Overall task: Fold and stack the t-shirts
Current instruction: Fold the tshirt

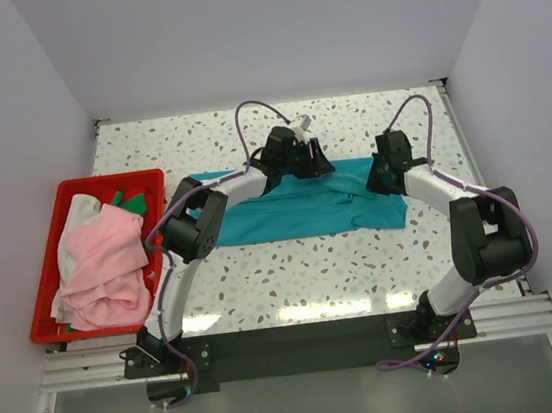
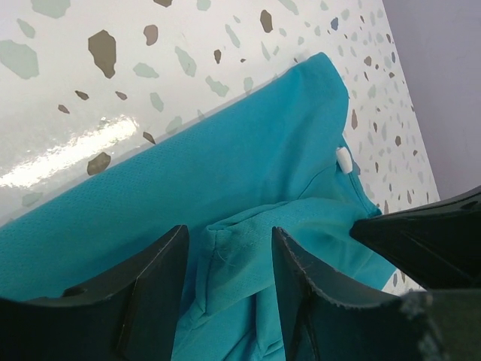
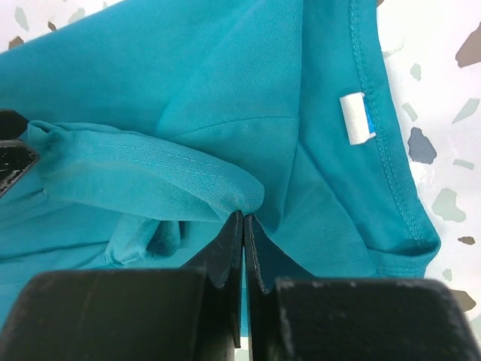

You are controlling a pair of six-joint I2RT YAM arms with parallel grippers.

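- Right hand (image 3: 244,226) (black fingers (image 3: 222,252) pressed together) pinches a ridge of the teal soft-cloth t-shirt (image 3: 188,90) lying on the speckled bench (image 3: 443,113).
- Left hand (image 2: 229,259), near on its left, stands spread astride a cloth bump.
- Judged: mid-fold; next, the left must close, both lifting together.
- How many layers are pinched is unclear.

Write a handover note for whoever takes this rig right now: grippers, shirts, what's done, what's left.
Left gripper: open, straddling a raised fold of the teal t-shirt.
Right gripper: shut on a fold of it.
The shirt lies on the table, seemingly partly folded; pink t-shirt and white cloth sit in the red bin.
Done: nothing stacked.
Left: finish the teal fold, then fold and stack the rest.
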